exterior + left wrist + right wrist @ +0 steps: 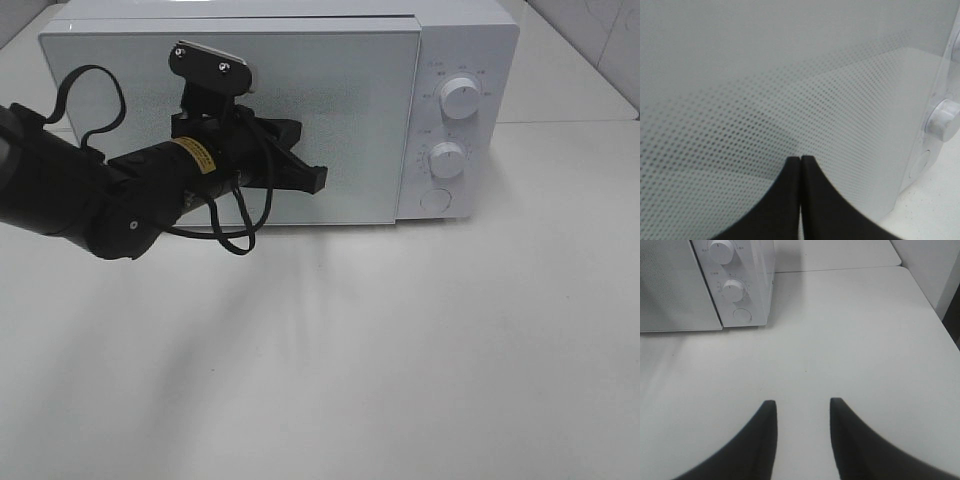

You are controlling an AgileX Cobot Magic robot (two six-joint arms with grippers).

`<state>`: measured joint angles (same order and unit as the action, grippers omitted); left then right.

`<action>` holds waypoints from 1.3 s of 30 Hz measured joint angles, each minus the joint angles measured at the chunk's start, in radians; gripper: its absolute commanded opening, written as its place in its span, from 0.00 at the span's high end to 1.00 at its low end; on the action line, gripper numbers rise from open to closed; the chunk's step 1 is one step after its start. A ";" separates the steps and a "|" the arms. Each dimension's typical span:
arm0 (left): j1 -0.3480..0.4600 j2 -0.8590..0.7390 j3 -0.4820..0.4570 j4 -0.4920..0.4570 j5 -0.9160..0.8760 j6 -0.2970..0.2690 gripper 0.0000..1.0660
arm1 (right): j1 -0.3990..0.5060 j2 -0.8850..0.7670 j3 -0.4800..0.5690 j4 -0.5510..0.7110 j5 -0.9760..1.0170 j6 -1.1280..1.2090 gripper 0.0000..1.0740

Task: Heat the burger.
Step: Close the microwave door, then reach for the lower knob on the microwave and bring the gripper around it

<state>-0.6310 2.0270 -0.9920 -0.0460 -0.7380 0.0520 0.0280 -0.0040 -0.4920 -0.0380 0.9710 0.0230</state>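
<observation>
The burger is out of view. A white microwave [455, 40] stands at the back of the table with its frosted, dotted door [330, 110] closed. My left gripper [320, 178] is shut with nothing between its fingers. It points at the lower middle of the door [790, 75], tips [801, 158] close in front of the glass; whether they touch it I cannot tell. My right gripper [802, 402] is open and empty, above bare table in front of and to the right of the microwave [757, 270]. The exterior view does not show it.
The microwave's control panel carries an upper knob [459, 97], a lower knob [447, 158] and a round button [436, 199]. The white table [400, 350] spreads out in front of it. A wall edge [952, 300] borders the table's right side.
</observation>
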 measured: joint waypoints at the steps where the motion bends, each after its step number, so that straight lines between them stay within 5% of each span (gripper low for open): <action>1: 0.000 0.000 0.000 0.000 0.000 0.000 1.00 | 0.000 0.000 0.000 0.000 0.000 0.000 0.65; 28: -0.068 -0.006 -0.104 -0.165 0.095 0.087 1.00 | 0.000 0.000 0.000 0.000 0.000 0.000 0.65; 39: -0.110 -0.089 -0.120 -0.218 0.261 0.206 1.00 | 0.000 0.000 0.000 0.000 0.000 0.000 0.65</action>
<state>-0.7410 1.9380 -1.1120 -0.2640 -0.4770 0.2580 0.0280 -0.0040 -0.4920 -0.0380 0.9710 0.0230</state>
